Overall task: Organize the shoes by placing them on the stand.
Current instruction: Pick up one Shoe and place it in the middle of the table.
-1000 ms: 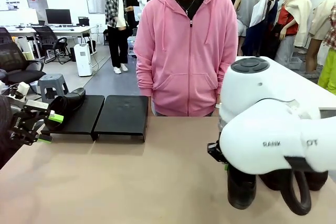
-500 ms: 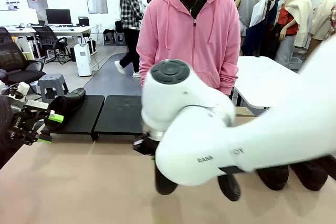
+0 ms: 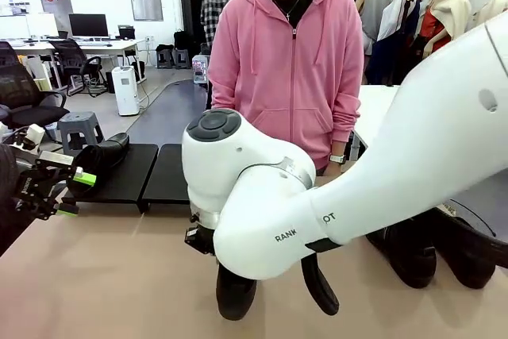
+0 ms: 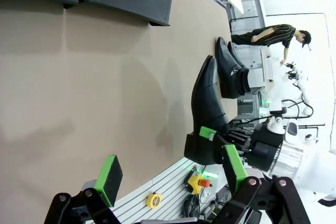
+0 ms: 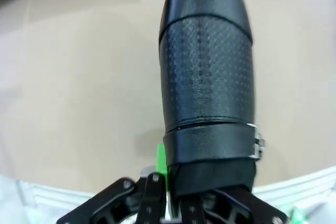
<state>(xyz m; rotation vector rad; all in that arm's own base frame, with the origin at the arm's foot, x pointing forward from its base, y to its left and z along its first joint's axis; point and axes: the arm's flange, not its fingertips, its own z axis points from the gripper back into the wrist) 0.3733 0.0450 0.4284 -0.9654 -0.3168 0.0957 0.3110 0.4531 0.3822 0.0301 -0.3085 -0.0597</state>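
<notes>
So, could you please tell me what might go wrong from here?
The right fingers pinch the carried shoe only at its heel end, so it might slip or swing. The open left fingers hover beside the stand, where the arms could collide. The shoe on the stand might get knocked.

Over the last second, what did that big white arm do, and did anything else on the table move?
The right gripper swung left across the table toward the stand, with the carried shoe clamped in it throughout. Nothing was picked up or let go. The left gripper stayed open by the stand, the parked shoe stayed on the left panel, and the two spare shoes stayed at the table's right.
</notes>
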